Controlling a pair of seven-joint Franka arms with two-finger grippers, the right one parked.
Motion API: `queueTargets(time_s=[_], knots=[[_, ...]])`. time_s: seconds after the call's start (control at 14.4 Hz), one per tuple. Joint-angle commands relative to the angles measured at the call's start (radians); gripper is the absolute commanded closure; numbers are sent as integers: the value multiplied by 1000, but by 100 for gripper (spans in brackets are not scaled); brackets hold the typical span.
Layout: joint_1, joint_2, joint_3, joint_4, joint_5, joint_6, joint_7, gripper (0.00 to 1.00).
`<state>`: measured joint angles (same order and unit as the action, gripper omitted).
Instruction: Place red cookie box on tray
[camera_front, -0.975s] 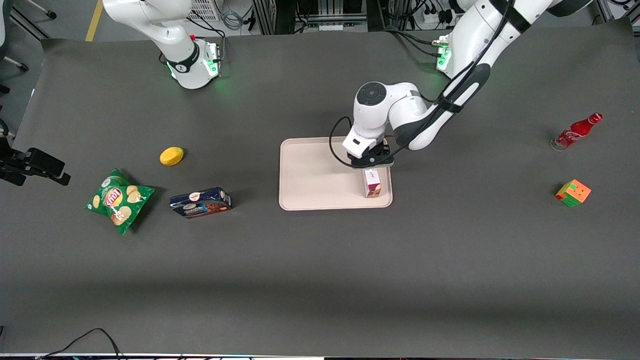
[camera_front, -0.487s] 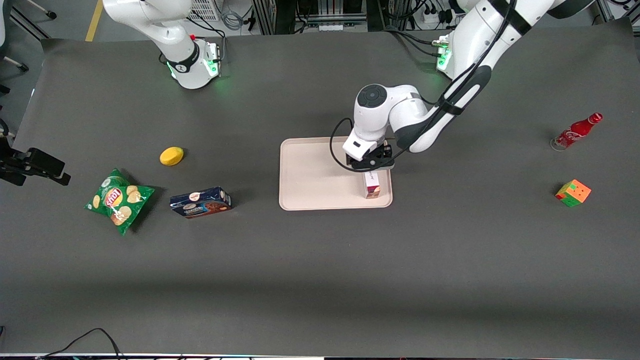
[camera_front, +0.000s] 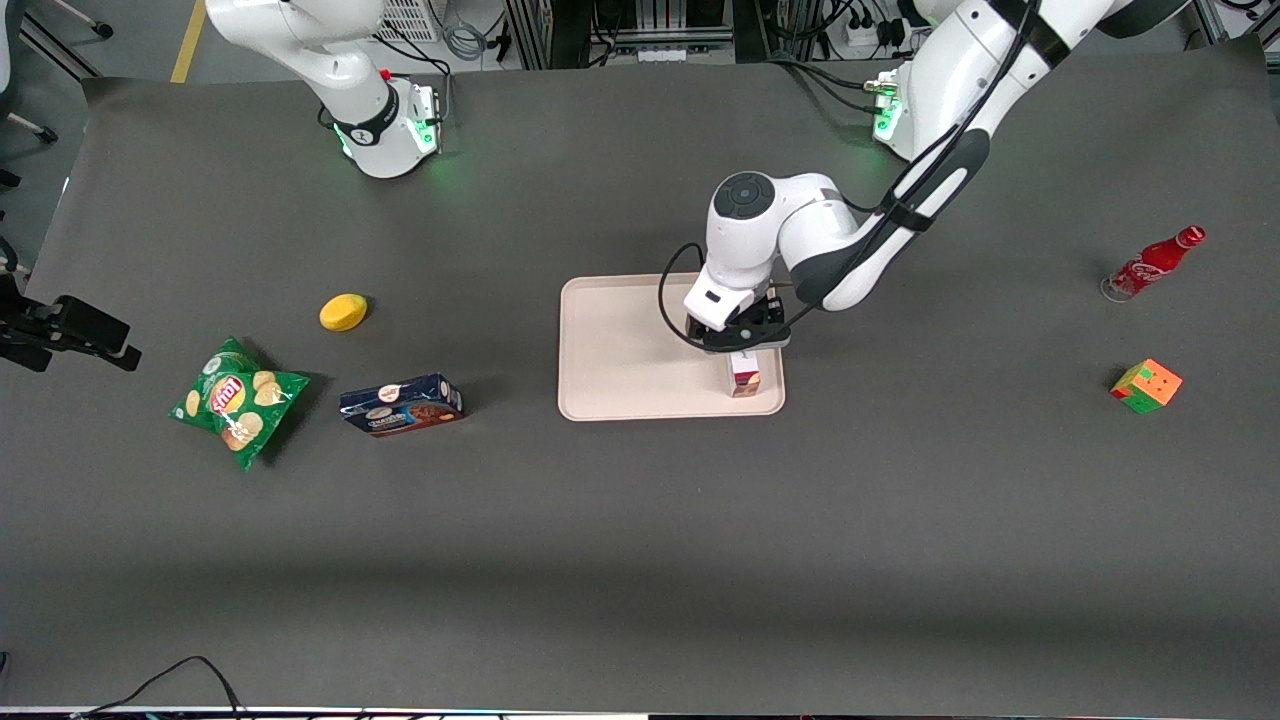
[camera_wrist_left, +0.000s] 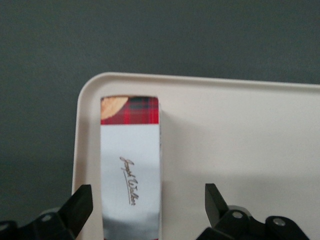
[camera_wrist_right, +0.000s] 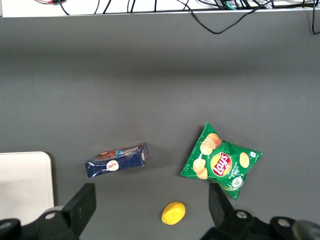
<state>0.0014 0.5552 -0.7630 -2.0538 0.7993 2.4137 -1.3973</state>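
Beige tray (camera_wrist_left: 240, 130), red cookie box (camera_wrist_left: 131, 165) between spread gripper (camera_wrist_left: 147, 210) fingers

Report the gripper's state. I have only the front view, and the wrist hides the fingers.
Observer: In the left wrist view the gripper is open, its fingers spread wider than the red cookie box.
Operator: Confirm nothing touches the box.
Observer: One finger is well clear. The other sits close beside it, with a thin strip of tray showing between.
Operator: Check how it lies.
Observer: White label face up, long side running along the tray's rim.
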Motion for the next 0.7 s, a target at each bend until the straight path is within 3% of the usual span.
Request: queueTargets(time_s=[0.0,0.28,0.63], knots=[[5,-86,-42,84,-72,-164,110,0],[12,-199,-35,323,-398,-532,563,0],[63,-293,35,598,-572,-913,918,0]])
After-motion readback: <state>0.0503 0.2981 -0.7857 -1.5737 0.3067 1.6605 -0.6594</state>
